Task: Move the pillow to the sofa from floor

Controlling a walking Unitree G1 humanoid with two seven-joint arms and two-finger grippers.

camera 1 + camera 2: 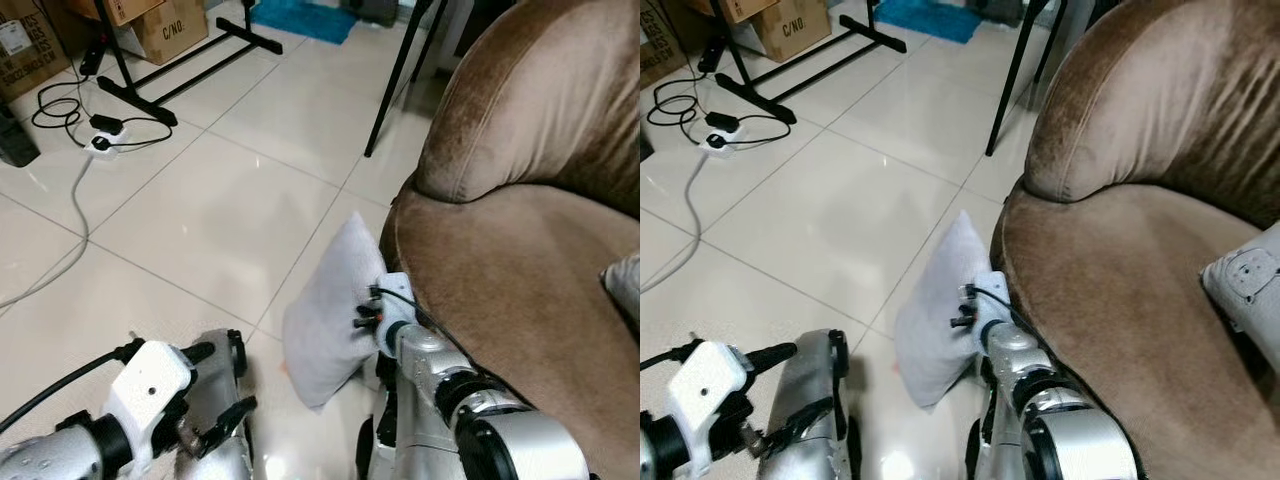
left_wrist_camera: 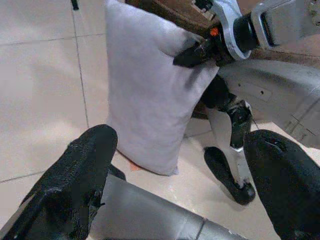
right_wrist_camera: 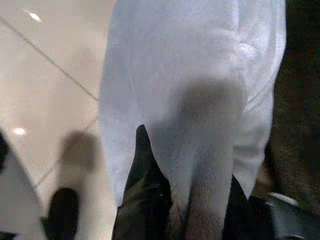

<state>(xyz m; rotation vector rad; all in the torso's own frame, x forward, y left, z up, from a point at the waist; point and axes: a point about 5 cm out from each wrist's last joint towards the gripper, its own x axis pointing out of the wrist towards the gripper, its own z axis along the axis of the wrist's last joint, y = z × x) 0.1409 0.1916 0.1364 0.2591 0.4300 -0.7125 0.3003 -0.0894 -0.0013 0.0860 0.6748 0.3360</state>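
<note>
A pale grey pillow (image 1: 322, 305) stands on edge on the tiled floor, leaning against the front of the brown sofa (image 1: 520, 270). My right gripper (image 1: 366, 310) is shut on the pillow's sofa-side edge; the right wrist view shows one black finger (image 3: 147, 185) pressed into the fabric (image 3: 190, 75). My left gripper (image 1: 218, 388) hovers low over the floor to the left of the pillow, open, with nothing between its fingers (image 2: 80, 170). In the left wrist view the pillow (image 2: 150, 95) stands just ahead, with the right gripper (image 2: 197, 52) pinching its upper edge.
A second light cushion (image 1: 1250, 285) lies on the sofa seat at the right. Far left are a power strip with cables (image 1: 100, 140), cardboard boxes (image 1: 160, 25) and a black stand's feet (image 1: 180, 80). A thin black leg (image 1: 395, 80) rises beside the sofa arm.
</note>
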